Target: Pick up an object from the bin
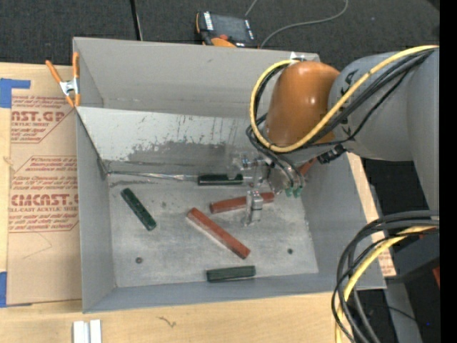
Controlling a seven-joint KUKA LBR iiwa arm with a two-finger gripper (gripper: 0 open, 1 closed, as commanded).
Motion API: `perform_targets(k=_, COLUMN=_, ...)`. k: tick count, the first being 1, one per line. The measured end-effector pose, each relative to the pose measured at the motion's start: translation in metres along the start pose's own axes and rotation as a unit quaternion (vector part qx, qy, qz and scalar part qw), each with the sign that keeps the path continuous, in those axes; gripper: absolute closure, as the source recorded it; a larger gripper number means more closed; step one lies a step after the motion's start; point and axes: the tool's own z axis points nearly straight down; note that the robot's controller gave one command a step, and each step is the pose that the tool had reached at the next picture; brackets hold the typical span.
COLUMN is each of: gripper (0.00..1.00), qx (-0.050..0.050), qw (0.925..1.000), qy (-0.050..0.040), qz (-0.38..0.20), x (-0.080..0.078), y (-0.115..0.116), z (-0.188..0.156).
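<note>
Scuffed grey bin floor (171, 245); gripper (253, 209) at short red bar (227, 206) right of centre; open or closed, cannot tell.

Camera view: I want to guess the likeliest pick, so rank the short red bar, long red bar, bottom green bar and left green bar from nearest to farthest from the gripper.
1. Short red bar, right at the gripper, mid-bin.
2. Long red bar, just below-left.
3. Bottom green bar, along the lower wall.
4. Left green bar, far left.
</note>
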Motion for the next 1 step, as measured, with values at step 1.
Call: perform_targets(k=1, gripper=0.00, qx=-0.002, qw=0.9955, qy=-0.0049, qz=0.095, x=0.0081, y=-0.0168, z=0.0552)
